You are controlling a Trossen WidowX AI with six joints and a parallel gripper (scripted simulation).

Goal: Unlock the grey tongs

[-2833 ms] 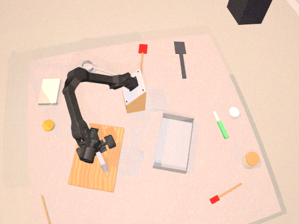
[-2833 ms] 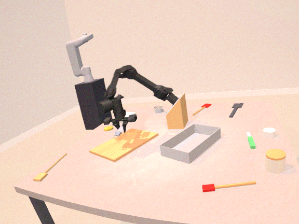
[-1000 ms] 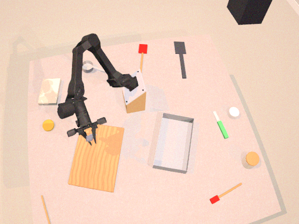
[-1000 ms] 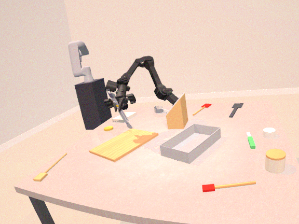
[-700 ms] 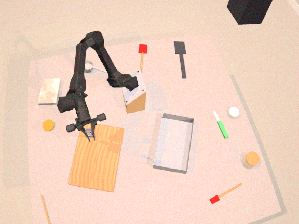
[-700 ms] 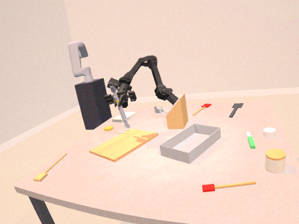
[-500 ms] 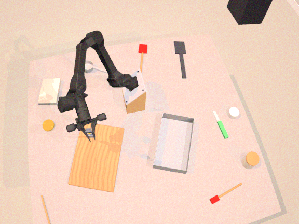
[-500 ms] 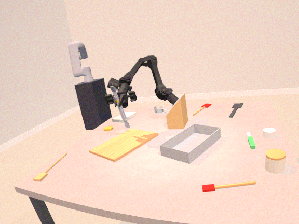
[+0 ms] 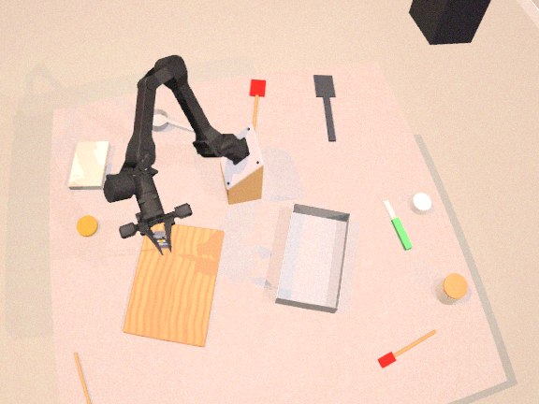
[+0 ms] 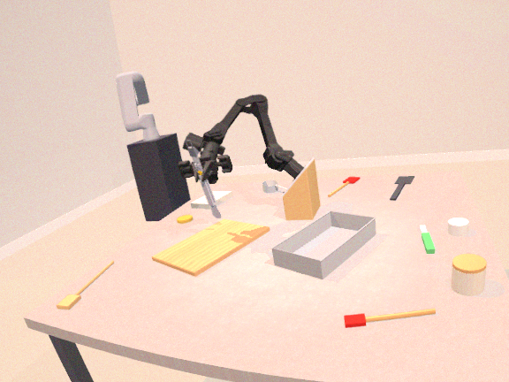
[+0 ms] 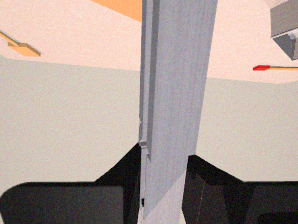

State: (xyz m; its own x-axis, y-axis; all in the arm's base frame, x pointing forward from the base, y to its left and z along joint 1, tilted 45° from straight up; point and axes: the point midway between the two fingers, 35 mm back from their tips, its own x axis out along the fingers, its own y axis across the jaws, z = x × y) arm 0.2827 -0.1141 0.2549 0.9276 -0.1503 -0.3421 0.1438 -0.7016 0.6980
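My gripper (image 9: 166,252) (image 10: 205,176) (image 11: 166,151) is shut on the grey tongs (image 9: 160,236) (image 10: 208,194) (image 11: 175,75) and holds them in the air above the far left part of the wooden board (image 9: 173,299) (image 10: 199,252). In the exterior view the tongs stand steeply, one end up beside the wrist and the other end down towards the board, clear of it. Their arms look close together. Which end is the hinge is too small to tell. The grey roasting tin (image 9: 306,307) (image 10: 296,263) stands to the right of the board, with nothing in it.
A wooden block with a slanted top (image 9: 245,186) (image 10: 302,199) stands behind the tin. A yellow disc (image 9: 87,226) (image 10: 185,219) and a pale box (image 9: 89,165) (image 10: 211,200) lie left of the arm. A green-handled knife (image 9: 401,233) (image 10: 428,242) lies right of the tin.
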